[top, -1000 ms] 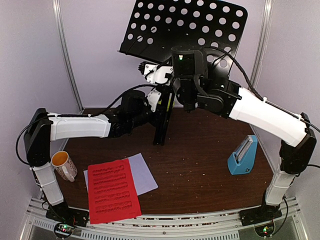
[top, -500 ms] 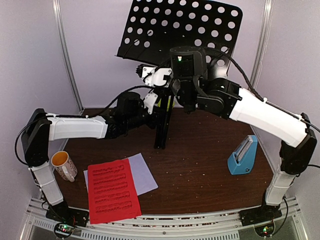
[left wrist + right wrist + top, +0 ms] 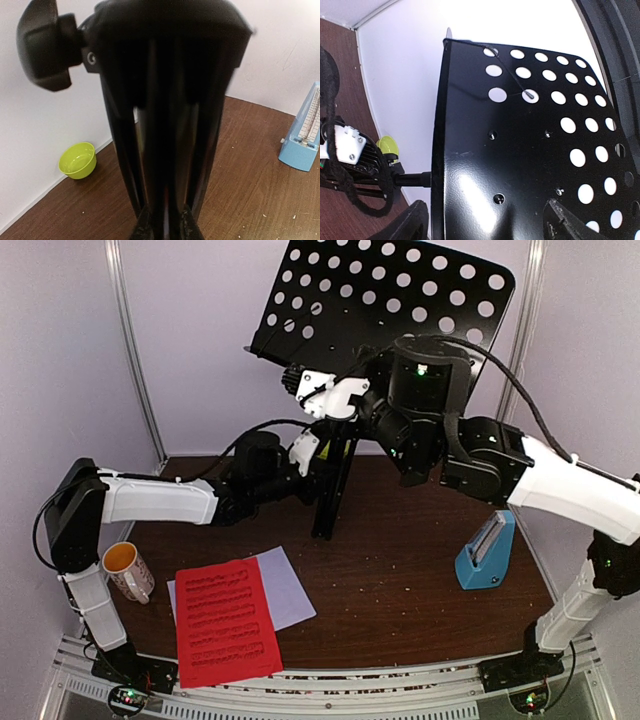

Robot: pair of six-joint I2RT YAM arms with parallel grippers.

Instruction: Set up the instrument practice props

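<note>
The black perforated-metal music stand (image 3: 390, 295) stands at the back of the desk (image 3: 400, 570). The left gripper (image 3: 166, 227) has its jaws clamped on the tripod column. The right gripper (image 3: 490, 218) has its jaws wide apart, holding nothing. The stand is probably rigid and top-heavy, so grip it low.

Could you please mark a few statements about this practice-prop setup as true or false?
1. The red music sheet lies partly over the white music sheet. True.
2. The metronome stands next to the mug. False: it stands at the table's right side, and the mug is at the left.
3. The left gripper is shut low on the music stand. True.
4. One sheet rests on the stand. False: both lie on the table.
5. The right gripper is clamped on the stand's perforated plate. False: its jaws stand open.
</note>
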